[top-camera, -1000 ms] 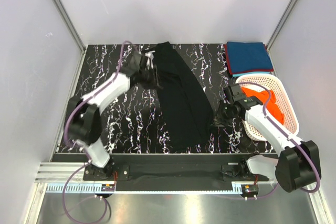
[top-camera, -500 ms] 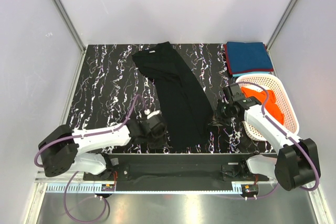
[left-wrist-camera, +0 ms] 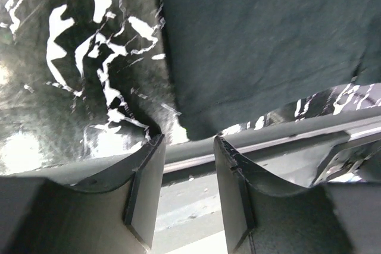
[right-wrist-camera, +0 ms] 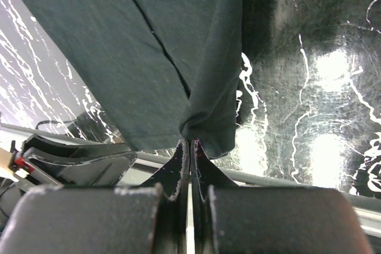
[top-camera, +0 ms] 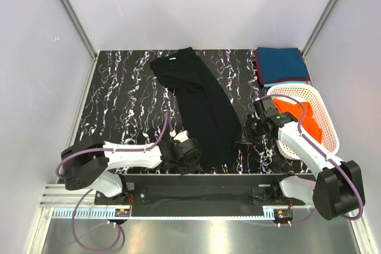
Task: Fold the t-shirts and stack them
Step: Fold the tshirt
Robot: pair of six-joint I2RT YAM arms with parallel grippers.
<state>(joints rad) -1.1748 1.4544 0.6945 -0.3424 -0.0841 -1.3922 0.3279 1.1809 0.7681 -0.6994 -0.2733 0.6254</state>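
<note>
While right gripper [right-wrist-camera: 190, 142] pinches the right edge of the long black soft-fabric t-shirt [top-camera: 202, 111] | left gripper [left-wrist-camera: 187, 141] open at near hem corner | shirt lies along black marbled table [top-camera: 119, 105] | advice: clamp hem fully, lift level.

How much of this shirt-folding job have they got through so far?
Done: a teal-blue shirt lies folded on a dark red shirt in the far right corner. In hand: the black shirt lies in a long strip; the right gripper pinches its edge, the left gripper stands open at its near corner. Left: the orange shirt waits in the white basket.
</note>
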